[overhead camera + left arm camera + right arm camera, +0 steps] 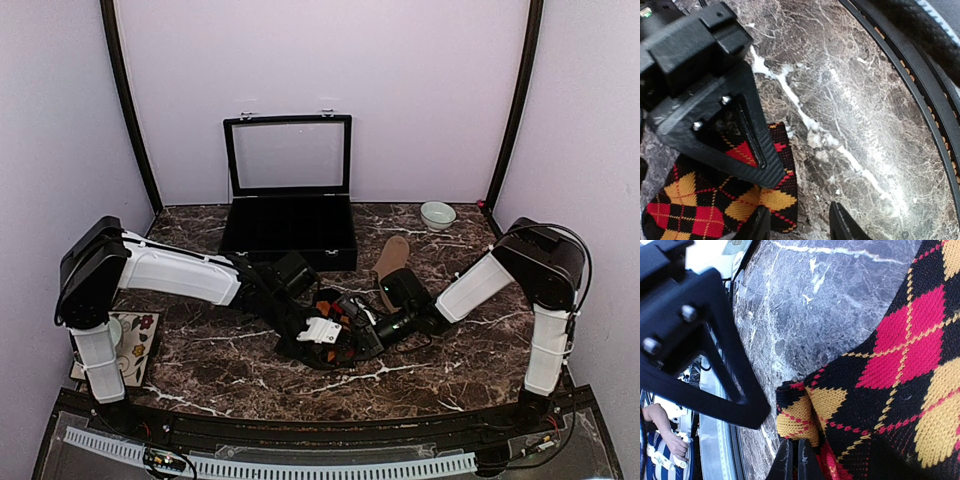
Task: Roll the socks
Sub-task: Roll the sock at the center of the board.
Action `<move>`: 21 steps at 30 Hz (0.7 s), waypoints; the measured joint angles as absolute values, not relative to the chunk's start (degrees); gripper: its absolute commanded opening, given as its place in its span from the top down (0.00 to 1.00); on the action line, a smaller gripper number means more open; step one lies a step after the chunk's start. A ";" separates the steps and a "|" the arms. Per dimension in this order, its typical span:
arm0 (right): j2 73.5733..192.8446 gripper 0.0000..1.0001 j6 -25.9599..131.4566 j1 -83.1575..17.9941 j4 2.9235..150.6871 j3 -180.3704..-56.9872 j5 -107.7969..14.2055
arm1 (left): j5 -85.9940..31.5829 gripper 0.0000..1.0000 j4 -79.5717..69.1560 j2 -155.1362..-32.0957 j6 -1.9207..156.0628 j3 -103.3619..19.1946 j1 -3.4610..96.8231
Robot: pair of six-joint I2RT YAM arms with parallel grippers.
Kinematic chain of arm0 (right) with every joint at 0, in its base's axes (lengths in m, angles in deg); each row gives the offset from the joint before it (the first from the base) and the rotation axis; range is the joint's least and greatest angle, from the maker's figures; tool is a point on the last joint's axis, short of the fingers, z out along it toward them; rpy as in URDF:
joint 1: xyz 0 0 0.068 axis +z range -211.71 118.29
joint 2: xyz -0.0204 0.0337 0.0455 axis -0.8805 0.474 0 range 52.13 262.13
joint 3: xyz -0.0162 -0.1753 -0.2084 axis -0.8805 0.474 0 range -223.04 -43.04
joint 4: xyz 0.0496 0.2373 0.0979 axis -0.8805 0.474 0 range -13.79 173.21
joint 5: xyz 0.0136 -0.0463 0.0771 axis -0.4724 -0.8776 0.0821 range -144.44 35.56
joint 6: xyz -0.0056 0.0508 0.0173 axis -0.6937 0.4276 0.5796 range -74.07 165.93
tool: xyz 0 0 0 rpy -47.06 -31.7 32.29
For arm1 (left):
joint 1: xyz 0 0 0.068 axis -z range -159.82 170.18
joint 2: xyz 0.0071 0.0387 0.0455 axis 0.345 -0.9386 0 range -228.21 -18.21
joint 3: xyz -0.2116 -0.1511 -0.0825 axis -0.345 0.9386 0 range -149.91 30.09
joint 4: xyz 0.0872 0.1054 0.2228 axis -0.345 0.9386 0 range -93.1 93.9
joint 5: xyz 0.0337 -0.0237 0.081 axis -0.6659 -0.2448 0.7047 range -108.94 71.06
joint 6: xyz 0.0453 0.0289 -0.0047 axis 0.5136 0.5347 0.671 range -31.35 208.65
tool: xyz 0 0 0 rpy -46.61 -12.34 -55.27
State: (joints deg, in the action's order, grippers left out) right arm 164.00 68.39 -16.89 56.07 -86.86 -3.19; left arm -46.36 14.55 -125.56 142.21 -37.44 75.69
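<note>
My right fingers [791, 463] clamp the edge of the argyle sock [900, 375], centre of the top view, anchoring it. My left fingers [840, 226] stand apart over its end, probably to start rolling. The tan sock [390, 262] lies just upper-right.

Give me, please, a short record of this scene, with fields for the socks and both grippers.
argyle sock: on the table, under both grippers
tan sock: lying behind it, not held
left gripper: open over the argyle sock's edge
right gripper: shut on the argyle sock
background: open black case, small bowl
</note>
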 measured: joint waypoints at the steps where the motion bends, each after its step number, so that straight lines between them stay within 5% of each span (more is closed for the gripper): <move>1: 164.00 0.98 68.46 -16.89 56.07 -86.86 -3.19 | -46.34 0.59 14.55 -126.04 142.21 -37.59 75.71; 13: 164.02 0.98 68.76 -16.93 55.94 -86.86 -3.17 | -45.60 0.68 13.06 -130.41 142.21 -39.45 75.75; 21: 164.02 0.92 68.92 -16.93 55.87 -86.86 -3.19 | -44.75 0.84 12.23 -131.13 142.39 -39.91 75.75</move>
